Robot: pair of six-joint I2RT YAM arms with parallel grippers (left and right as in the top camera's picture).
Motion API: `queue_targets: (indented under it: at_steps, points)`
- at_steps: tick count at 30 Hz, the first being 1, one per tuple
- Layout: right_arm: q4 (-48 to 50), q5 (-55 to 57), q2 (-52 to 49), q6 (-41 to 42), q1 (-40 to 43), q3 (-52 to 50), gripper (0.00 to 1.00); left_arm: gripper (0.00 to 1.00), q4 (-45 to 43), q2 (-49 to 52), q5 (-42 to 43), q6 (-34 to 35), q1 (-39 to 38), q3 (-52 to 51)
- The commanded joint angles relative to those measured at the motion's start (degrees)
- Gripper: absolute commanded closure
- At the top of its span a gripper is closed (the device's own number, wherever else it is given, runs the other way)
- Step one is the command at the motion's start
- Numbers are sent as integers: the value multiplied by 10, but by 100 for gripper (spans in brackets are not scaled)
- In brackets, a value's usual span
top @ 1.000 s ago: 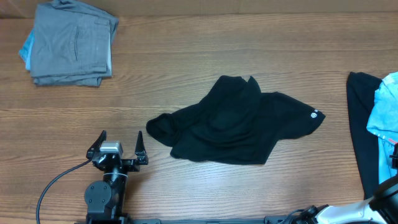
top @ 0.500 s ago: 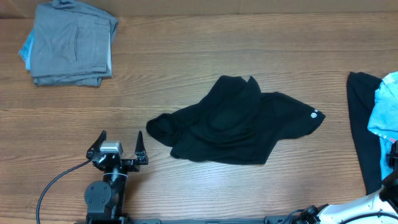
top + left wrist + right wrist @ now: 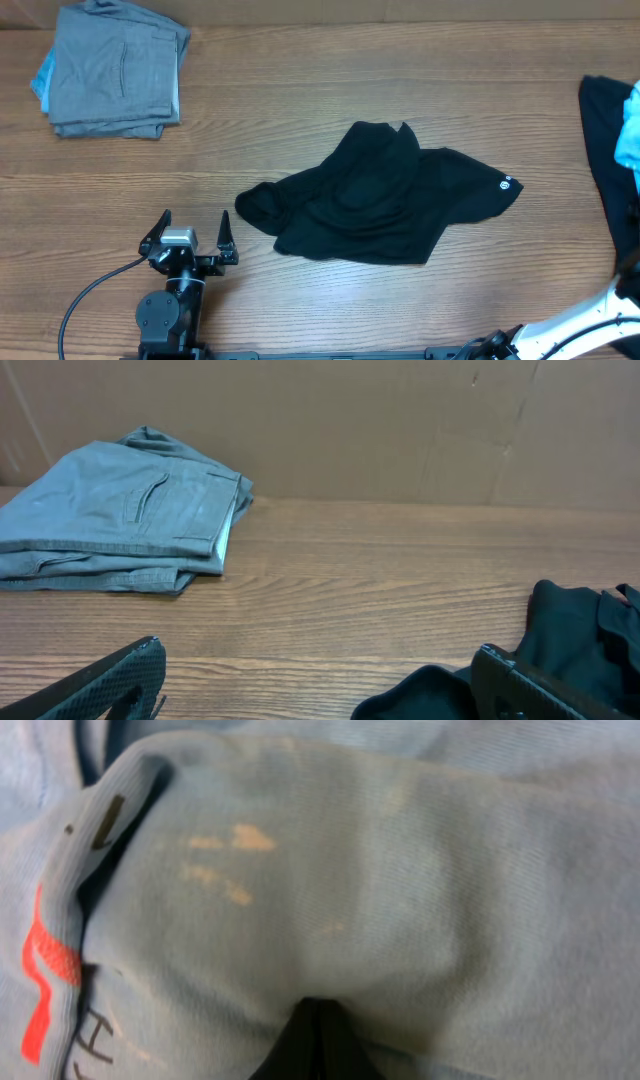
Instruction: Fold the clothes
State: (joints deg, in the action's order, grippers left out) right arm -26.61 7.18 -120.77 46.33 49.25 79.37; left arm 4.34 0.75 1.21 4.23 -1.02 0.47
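Over at the right edge of the worktop (image 3: 320, 80) things have shifted. The loose pile there, a black garment (image 3: 605, 150) w/ a light blue garment (image 3: 630, 130) on top, sits further right than a sec ago and is now partly out of the overhead view. The right arm (image 3: 570, 335) has swung out that way too. The right pincer (image 3: 312, 1035) is closed tight. Its wrist cam shows nothing but light blue cloth, creases running into the tip, so it looks to be pinching that garment and dragging the pile along.

My read: that clears room round the centre, prob. so the next piece can be spread, but no folding of it has begun.

The black shirt (image 3: 385, 195) hasn't budged. It lies crumpled mid-worktop, well apart from both piles. Its long axis runs approx left-right w/ a slight tilt. The end w/ the white logo (image 3: 506, 182) points right, and the bunched end points left and toward the near edge. Collar: can't tell.

The left pincer (image 3: 194, 222) is spread wide w/ nothing btwn its fingers. It sits near the shirt's bunched end, not touching, unchanged.

The folded grey stack (image 3: 115, 70) sits far left, looks done.
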Motion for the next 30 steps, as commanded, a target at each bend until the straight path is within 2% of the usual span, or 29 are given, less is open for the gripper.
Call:
queue_targets:
  at_steps: [1,6,8,9,10,11,13,15,16,19,22,30]
  points:
    - [-17,-97,-65,-18,-47,9,96,0,1,-5,-2,-10,5,-2]
    - [-53,-94,-65,-46,-60,63,96,0,1,-5,-2,-10,5,-2]
    - [-91,-92,-65,-62,-60,98,92,0,1,-5,-2,-10,5,-2]
    - [-118,-86,-64,-66,-58,119,83,0,1,-5,-2,-10,5,-2]
    - [-146,-81,-64,-68,-56,141,65,0,1,-5,-2,-10,5,-2]
    - [-171,-80,-64,-74,-54,163,52,0,1,-5,-2,-10,5,-2]
    - [-232,-78,-63,-74,-51,218,44,0,1,-5,-2,-10,5,-2]
    - [-288,-77,-60,-74,-49,273,28,0,1,-5,-2,-10,5,-2]
    - [-319,-77,-56,-74,-48,303,24,0,1,-5,-2,-10,5,-2]
    - [-404,-86,-37,-74,-54,386,21,0,1,-5,-2,-10,5,-2]
    - [-450,-119,-16,-74,-73,425,22,0,1,-5,-2,-10,5,-2]
    - [-523,-177,98,-109,-196,432,22,0,1,-5,-2,-10,5,-2]
